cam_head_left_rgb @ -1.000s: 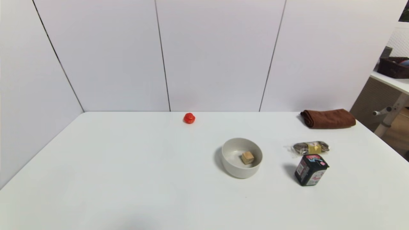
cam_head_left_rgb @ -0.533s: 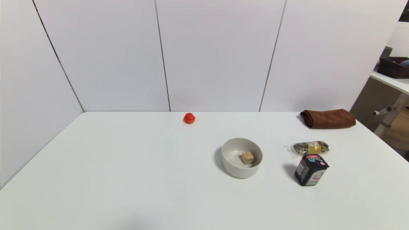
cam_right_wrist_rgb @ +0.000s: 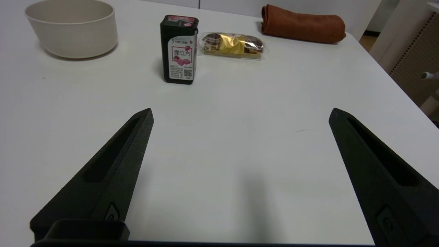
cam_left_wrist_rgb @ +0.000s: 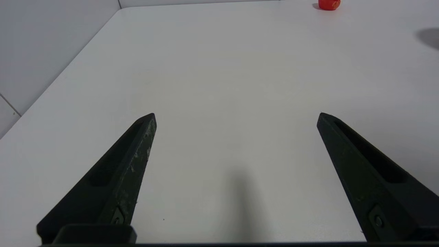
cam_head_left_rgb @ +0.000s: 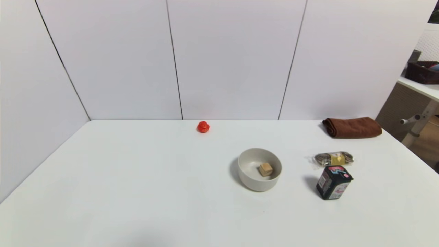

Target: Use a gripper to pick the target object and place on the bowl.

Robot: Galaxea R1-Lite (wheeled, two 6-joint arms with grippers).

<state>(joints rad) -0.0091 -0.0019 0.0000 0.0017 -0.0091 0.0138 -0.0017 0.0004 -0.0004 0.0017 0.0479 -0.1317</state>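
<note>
The small tan wooden cube (cam_head_left_rgb: 265, 169) lies inside the grey-white bowl (cam_head_left_rgb: 247, 178) on the table, right of centre. The bowl also shows in the right wrist view (cam_right_wrist_rgb: 72, 34); the cube is hidden there by the bowl's wall. Neither gripper shows in the head view. My left gripper (cam_left_wrist_rgb: 236, 115) is open and empty over bare table near the front left. My right gripper (cam_right_wrist_rgb: 241, 113) is open and empty over bare table near the front right, well short of the bowl.
A black printed box (cam_head_left_rgb: 333, 183) stands right of the bowl, with a wrapped snack (cam_head_left_rgb: 333, 159) behind it and a folded brown cloth (cam_head_left_rgb: 352, 127) at the back right. A small red round object (cam_head_left_rgb: 203, 127) sits by the back wall. The table's right edge is close (cam_right_wrist_rgb: 394, 89).
</note>
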